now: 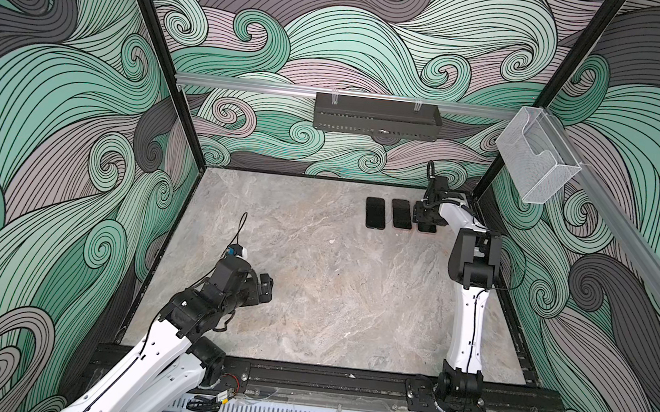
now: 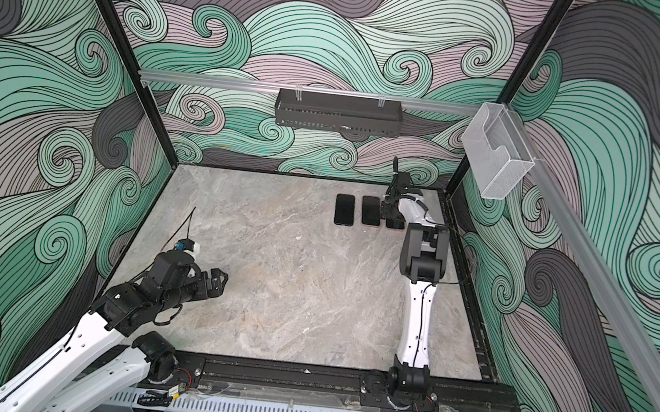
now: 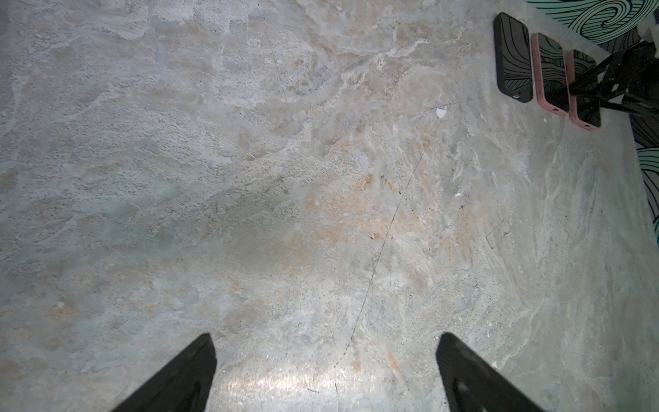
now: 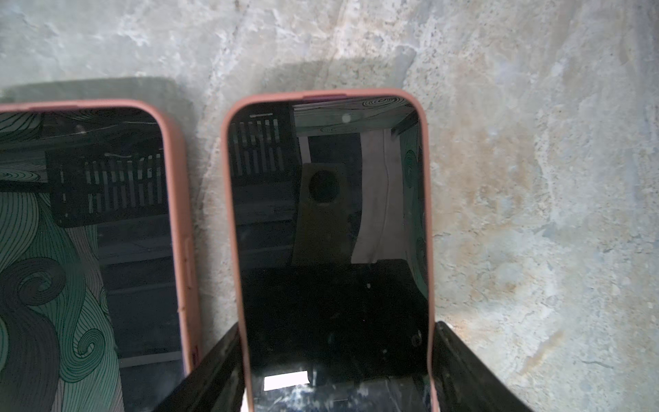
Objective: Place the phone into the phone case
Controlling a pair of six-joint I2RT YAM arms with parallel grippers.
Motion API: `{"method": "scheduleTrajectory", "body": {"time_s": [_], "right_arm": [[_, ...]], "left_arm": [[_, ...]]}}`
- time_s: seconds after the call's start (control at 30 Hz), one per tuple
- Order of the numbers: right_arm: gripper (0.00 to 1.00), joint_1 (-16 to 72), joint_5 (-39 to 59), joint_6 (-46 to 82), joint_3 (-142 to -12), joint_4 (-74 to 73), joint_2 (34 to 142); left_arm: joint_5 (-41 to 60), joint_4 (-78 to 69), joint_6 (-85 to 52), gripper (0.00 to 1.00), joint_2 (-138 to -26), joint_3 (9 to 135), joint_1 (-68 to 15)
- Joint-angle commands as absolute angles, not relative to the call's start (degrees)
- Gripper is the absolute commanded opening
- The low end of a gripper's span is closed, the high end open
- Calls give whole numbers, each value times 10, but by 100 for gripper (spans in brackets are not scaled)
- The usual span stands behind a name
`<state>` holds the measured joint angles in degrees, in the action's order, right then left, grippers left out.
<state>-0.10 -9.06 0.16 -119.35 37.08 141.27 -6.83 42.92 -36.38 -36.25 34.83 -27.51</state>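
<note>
Three phones lie side by side at the table's back right. The rightmost phone (image 4: 328, 214) sits in a pink phone case (image 4: 427, 214) and lies flat, screen up. My right gripper (image 4: 337, 324) straddles its middle, a finger against each long side of the case. In both top views the right gripper (image 1: 426, 217) (image 2: 393, 213) covers most of that phone (image 1: 427, 228). My left gripper (image 3: 326, 342) is open and empty over bare table at the front left (image 1: 265, 288).
A second phone in a pink case (image 4: 89, 232) lies close beside the held one, and a phone in a black case (image 1: 374, 213) lies left of that. A black shelf basket (image 1: 377, 116) and a clear bin (image 1: 538, 158) hang on the walls.
</note>
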Motion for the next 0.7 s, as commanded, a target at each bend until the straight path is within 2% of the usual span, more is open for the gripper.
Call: {"method": "scheduleTrajectory", "body": {"time_s": [0.0, 0.07, 0.2, 0.43, 0.67], "right_arm": [[86, -5, -104, -1, -1203, 377, 1424], [93, -5, -105, -3, -1202, 376, 1419], [99, -5, -100, -6, -1200, 377, 1411], [99, -5, -98, -4, -1184, 377, 1379], [99, -4, -87, 0, -1082, 327, 1258]], "left_arm": [[-74, 445, -354, 99, -362, 373, -272], [-74, 444, -354, 98, -364, 374, -272], [-74, 441, -353, 99, -365, 373, -272], [-78, 435, -353, 99, -362, 368, -272], [-114, 406, -338, 99, -385, 369, -272]]}}
